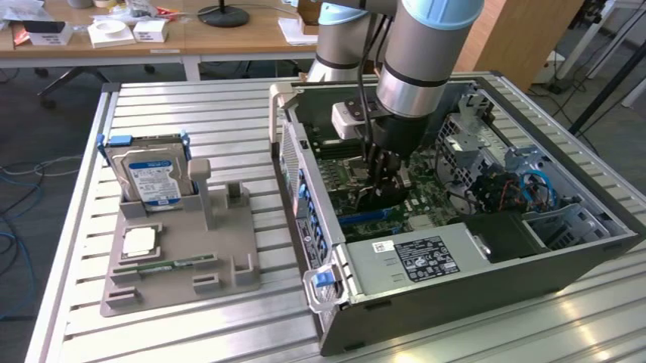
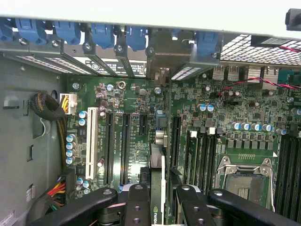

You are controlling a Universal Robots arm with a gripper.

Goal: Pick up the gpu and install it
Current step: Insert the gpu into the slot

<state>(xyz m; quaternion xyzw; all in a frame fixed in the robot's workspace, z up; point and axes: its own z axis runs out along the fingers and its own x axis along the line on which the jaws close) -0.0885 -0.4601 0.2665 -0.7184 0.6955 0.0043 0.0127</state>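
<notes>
Aluminium slatted table (image 1: pixel 181 106), office desks (image 1: pixel 242 38) behind; fingers (image 2: pixel 137 202) half-closed gripping gpu (image 2: pixel 156 179), seemingly over motherboard (image 2: pixel 225 108) slot.

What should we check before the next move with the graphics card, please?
1. Graphics card gripped in the hand: ok.
2. Card over the motherboard, inside the open case: ok.
3. Card lined up for insertion: cannot tell.
4. Card seated in the motherboard: cannot tell.
5. Hard drive in its holder, outside the case: ok.
</notes>
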